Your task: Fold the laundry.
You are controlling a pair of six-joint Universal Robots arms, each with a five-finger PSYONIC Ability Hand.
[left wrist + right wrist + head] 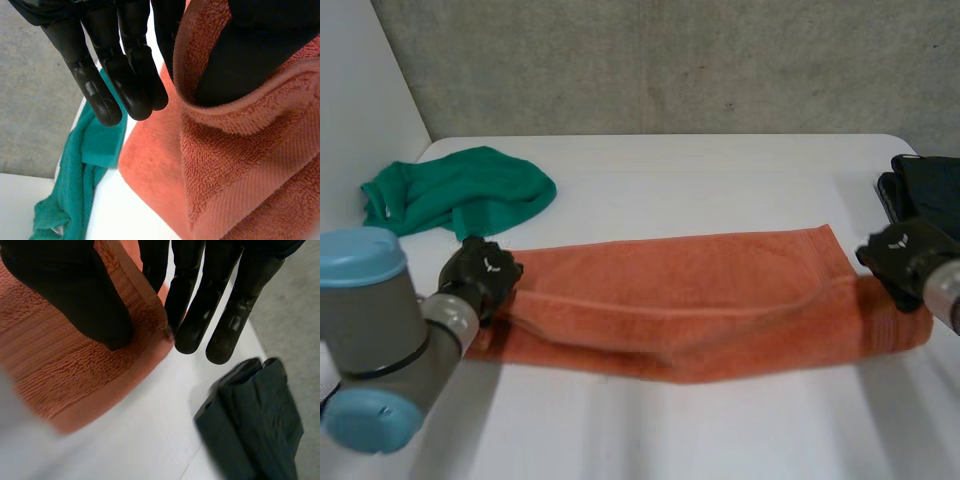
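Now | your left hand (125,75) and right hand (200,305) are pinching the orange towel (690,310) ends | looking soft, limp, light; corners suiting grip.

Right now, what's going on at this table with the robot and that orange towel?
The robot is partway through folding an orange towel, which lies stretched in a long band across the white table. Its left hand pinches one end and its right hand pinches the opposite end. A crumpled green cloth lies beyond the left hand, and a folded dark garment sits beyond the right hand.
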